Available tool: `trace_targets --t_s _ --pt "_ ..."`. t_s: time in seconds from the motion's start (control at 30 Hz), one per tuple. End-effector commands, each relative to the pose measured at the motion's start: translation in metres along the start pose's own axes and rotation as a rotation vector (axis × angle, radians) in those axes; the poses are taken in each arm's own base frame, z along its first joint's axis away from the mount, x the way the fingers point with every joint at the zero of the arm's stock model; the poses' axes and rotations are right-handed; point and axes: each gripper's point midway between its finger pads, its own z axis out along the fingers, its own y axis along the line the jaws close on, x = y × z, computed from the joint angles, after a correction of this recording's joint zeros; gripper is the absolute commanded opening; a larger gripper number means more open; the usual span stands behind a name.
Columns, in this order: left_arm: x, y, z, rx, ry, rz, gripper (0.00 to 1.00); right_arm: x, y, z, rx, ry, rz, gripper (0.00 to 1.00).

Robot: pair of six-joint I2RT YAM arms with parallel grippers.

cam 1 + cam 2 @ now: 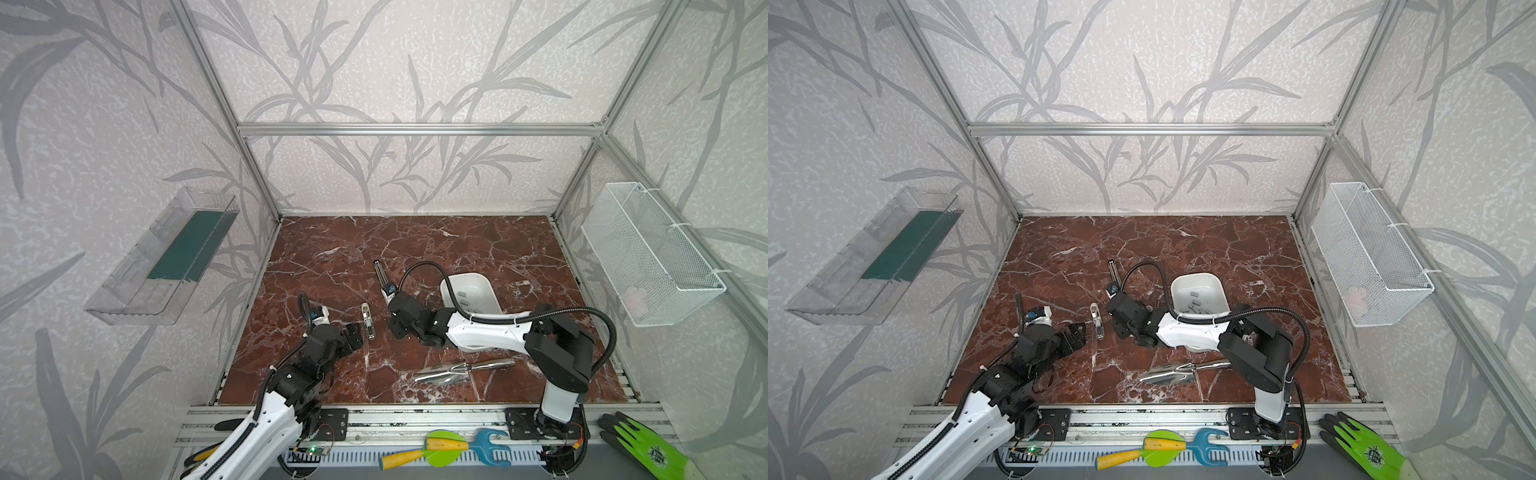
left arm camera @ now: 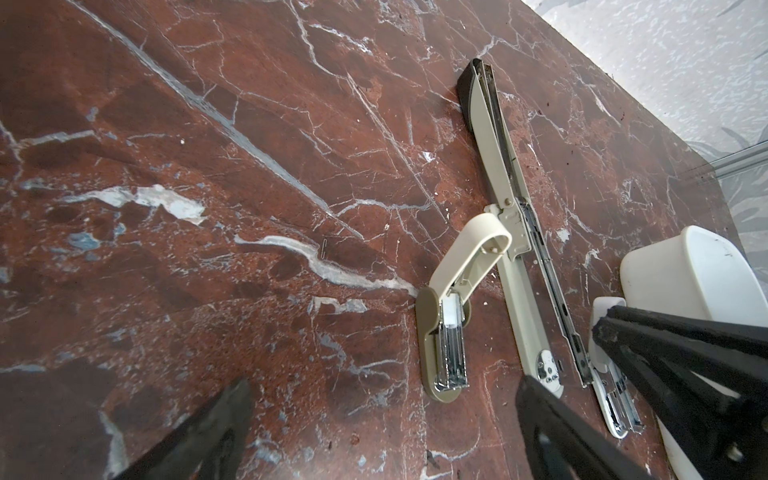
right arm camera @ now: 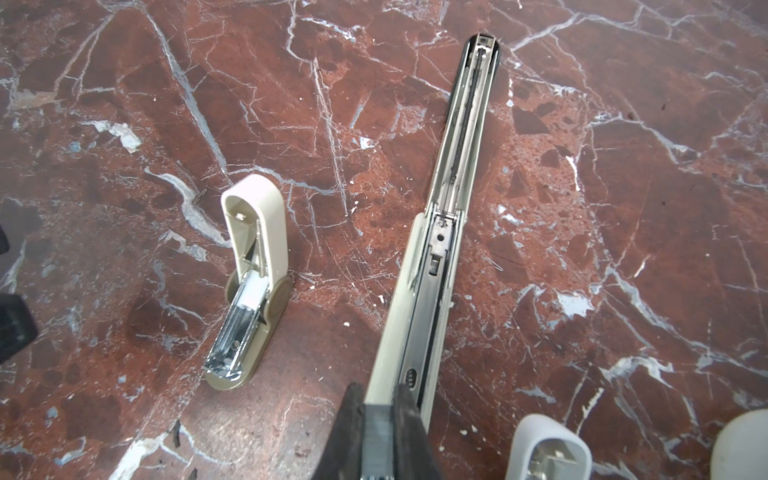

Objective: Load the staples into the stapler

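Note:
A long beige stapler (image 3: pixel 440 249) lies opened flat on the red marble table, its metal channel facing up; a top view shows it too (image 1: pixel 380 274). My right gripper (image 3: pixel 377 392) hangs over its near end, shut on a grey strip of staples (image 3: pixel 376 432). In both top views the wrist hides those fingers. More staples (image 1: pixel 1194 308) lie in the white bowl (image 1: pixel 1219 286). My left gripper (image 2: pixel 384 386) stands open and empty beside a small beige stapler (image 2: pixel 446 332), which is also open and seen in a top view (image 1: pixel 368 320).
A small white stapler (image 3: pixel 548 446) lies between the long stapler and the bowl. A silver scoop (image 1: pixel 461 370) rests near the table's front. A mesh basket (image 1: pixel 652 257) hangs on the right wall and a clear shelf (image 1: pixel 166 257) on the left.

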Motion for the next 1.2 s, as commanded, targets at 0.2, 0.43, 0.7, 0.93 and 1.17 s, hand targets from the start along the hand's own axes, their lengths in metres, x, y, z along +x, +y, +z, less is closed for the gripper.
trace_targets --t_s 0.2,0.43,0.7,0.93,1.17 --pt "-0.010 -0.004 -0.003 0.010 -0.034 -0.013 0.99 0.014 -0.003 0.010 0.018 0.025 0.014 0.06" --pt "-0.010 -0.004 -0.004 0.012 -0.035 -0.014 0.99 0.017 -0.006 0.012 0.034 0.030 0.011 0.06" --pt "-0.010 -0.004 -0.004 0.010 -0.038 -0.013 0.99 0.016 -0.008 0.012 0.047 0.025 0.009 0.06" --pt "-0.010 -0.004 -0.003 0.010 -0.037 -0.013 0.99 0.014 -0.009 0.008 0.047 0.013 0.010 0.06" --pt "-0.010 -0.004 -0.003 0.010 -0.036 -0.014 0.99 0.019 -0.012 0.010 0.060 0.023 0.012 0.06"
